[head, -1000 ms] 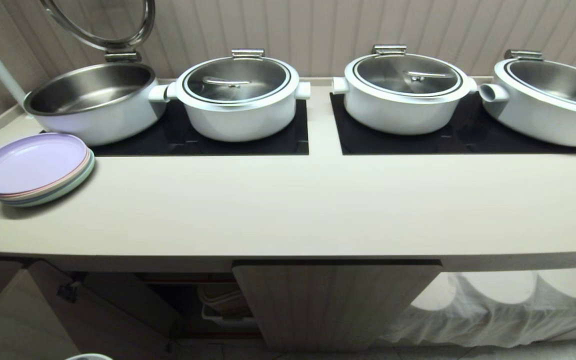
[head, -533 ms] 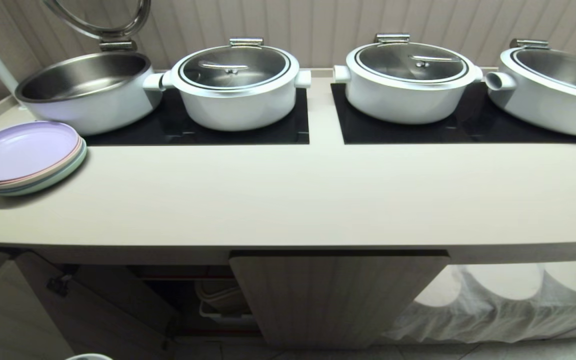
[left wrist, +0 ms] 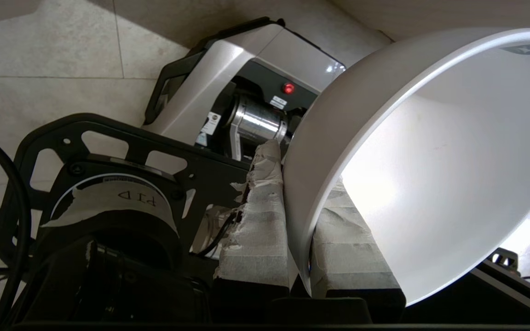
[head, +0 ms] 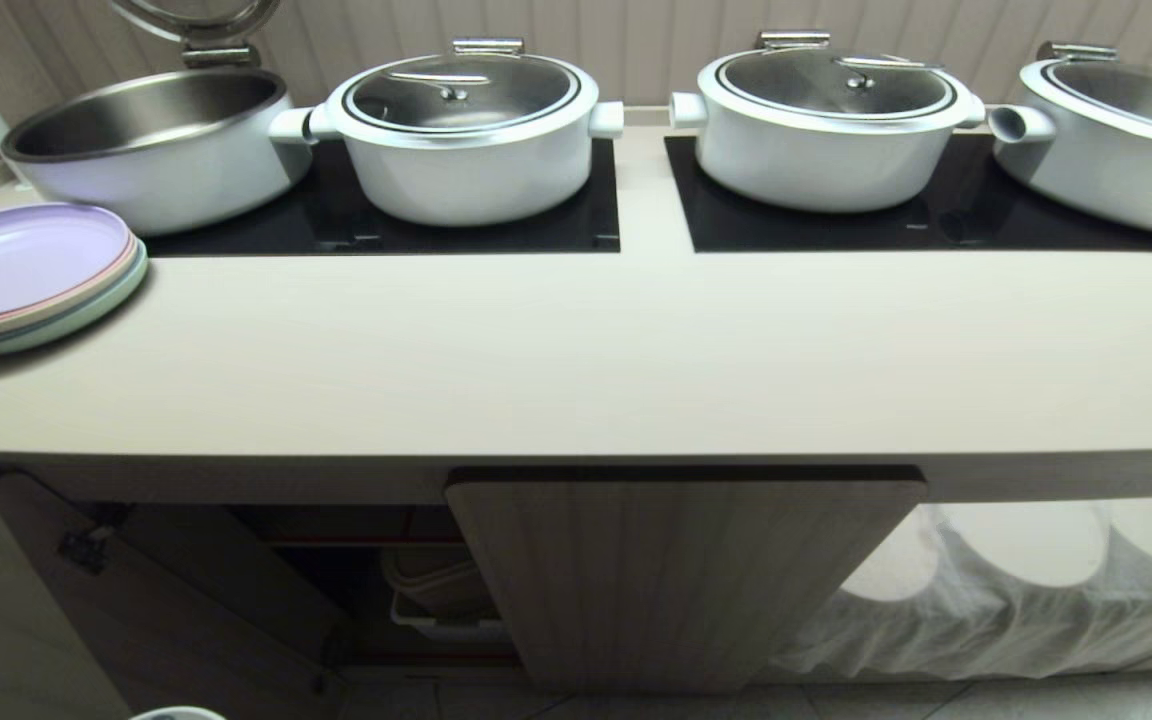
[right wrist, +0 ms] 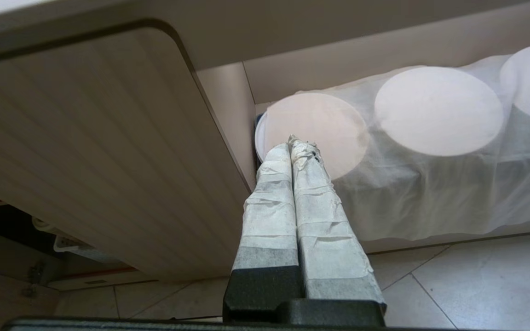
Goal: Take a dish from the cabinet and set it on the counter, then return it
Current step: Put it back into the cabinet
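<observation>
The left gripper (left wrist: 299,216) holds the dish (left wrist: 430,174) low over the floor, fingers clamped on its rim, probably tipped on edge, mouth toward five o'clock. Right gripper's (right wrist: 298,147) fingers are pressed together.

Occluded and cropped items, current views

Head view: neither arm is in frame; the dish (head: 171,713) shows only as a sliver of rim at the bottom edge. The stack of plates (head: 31,275) is cut by the left edge, the rightmost pot (head: 1121,140) by the right edge, and the raised lid (head: 196,20) by the top edge. The cabinet (head: 681,575) interior is dark; a white plastic bin is visible inside. A white cloth (head: 1016,600) veils round shapes beneath the counter (head: 576,350). Left wrist view: the dish (left wrist: 430,174) runs past the right edge and hides part of one taped finger of the left gripper (left wrist: 298,257).
</observation>
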